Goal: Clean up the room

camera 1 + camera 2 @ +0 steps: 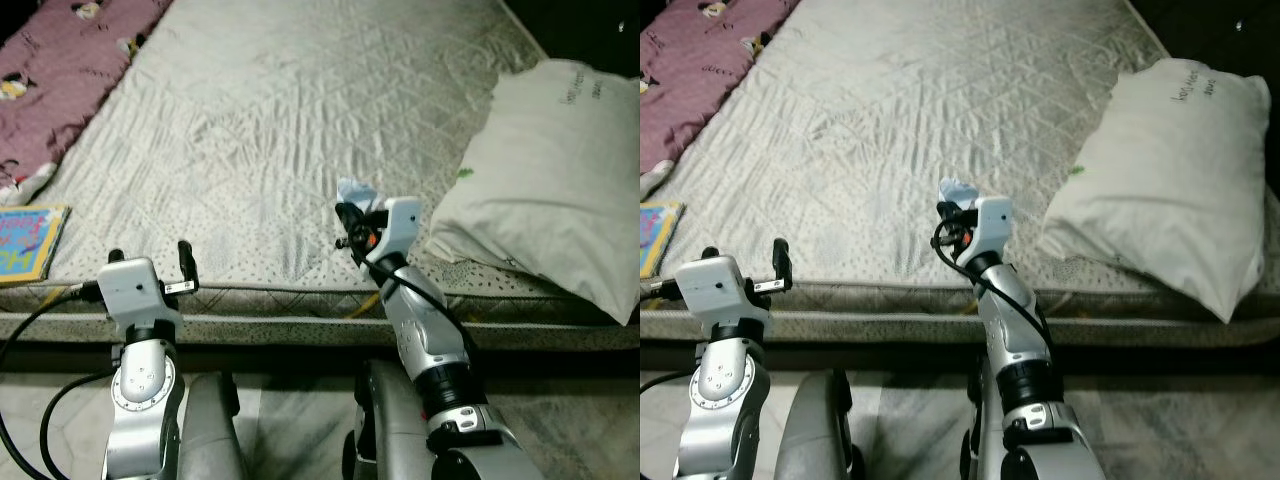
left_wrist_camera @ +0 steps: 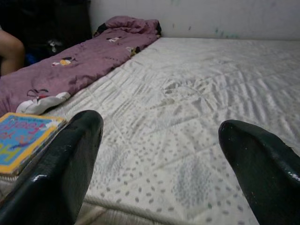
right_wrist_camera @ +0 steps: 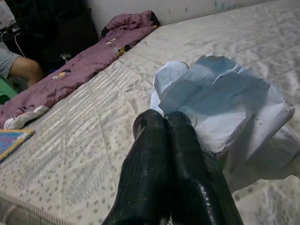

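I've got the right gripper (image 3: pixel 164 124) over the near edge of the mattress (image 1: pixel 300 120), fingers pinched together on a crumpled paper (image 3: pixel 220 112) held just above the bed. I judge the paper light, soft and crushable, easy to tear or slip, so a bite on the thick bunched middle holds best, not a loose flap. Left gripper (image 1: pixel 150 262) sits by the mattress edge, fingers spread apart, nothing in them. Book (image 1: pixel 25 240) and pillow (image 1: pixel 550 170) lie on the bed.

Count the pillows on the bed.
1: a white pillow lies on the mattress's right side, beside the right gripper holding crumpled paper. Others may lie beyond view.
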Tool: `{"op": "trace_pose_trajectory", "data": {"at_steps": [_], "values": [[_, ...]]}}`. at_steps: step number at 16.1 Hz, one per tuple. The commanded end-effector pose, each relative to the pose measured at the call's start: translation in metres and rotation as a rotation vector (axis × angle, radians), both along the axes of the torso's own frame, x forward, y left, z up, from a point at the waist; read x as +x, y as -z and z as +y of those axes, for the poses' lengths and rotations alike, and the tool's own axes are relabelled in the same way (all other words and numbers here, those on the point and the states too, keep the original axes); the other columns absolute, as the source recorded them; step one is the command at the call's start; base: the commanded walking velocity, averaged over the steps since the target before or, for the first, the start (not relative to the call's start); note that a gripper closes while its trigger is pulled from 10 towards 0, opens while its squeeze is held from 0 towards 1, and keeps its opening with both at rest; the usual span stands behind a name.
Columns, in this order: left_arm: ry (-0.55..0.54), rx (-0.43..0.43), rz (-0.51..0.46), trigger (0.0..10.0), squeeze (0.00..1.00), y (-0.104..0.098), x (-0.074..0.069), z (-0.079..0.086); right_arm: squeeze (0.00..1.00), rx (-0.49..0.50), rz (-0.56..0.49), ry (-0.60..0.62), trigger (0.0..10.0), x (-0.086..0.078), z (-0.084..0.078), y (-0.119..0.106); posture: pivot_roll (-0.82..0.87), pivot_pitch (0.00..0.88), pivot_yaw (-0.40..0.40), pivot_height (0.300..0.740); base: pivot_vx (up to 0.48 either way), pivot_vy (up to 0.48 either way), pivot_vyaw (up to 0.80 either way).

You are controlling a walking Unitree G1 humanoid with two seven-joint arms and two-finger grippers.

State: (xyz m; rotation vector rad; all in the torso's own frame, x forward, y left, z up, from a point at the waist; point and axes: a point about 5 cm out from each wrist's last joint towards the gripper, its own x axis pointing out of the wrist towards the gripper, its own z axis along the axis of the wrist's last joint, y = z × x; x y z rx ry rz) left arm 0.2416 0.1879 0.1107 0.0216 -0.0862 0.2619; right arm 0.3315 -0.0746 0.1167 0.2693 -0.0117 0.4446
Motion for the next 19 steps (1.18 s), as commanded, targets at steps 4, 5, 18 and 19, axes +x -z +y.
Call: {"op": "trace_pose_trajectory", "data": {"at_steps": [4, 5, 18, 19], "values": [[-0.051, 0.033, 0.036, 10.0, 0.0, 0.004, 0.003, 0.004, 0.0, -0.002, -0.013, -0.012, 10.0, 0.003, 0.006, -0.008, -0.01, 0.046, -0.023, 0.687, 0.0, 0.0, 0.0], [-0.048, 0.025, 0.038, 10.0, 0.0, 0.005, 0.004, 0.003, 0.0, -0.002, -0.014, -0.009, 10.0, 0.003, 0.005, -0.008, -0.01, 0.044, -0.021, 0.692, 0.0, 0.0, 0.0], [-0.012, 0.009, 0.024, 10.0, 0.0, 0.01, 0.005, -0.001, 0.0, -0.081, 0.014, 0.057, 10.0, 0.005, -0.003, 0.002, -0.02, 0.038, -0.021, 0.74, 0.0, 0.0, 0.0], [-0.026, 0.012, 0.049, 10.0, 0.0, 0.012, 0.005, -0.001, 0.0, -0.094, 0.011, 0.062, 10.0, 0.005, -0.004, 0.003, -0.02, 0.036, -0.02, 0.74, 0.0, 0.0, 0.0]]}}
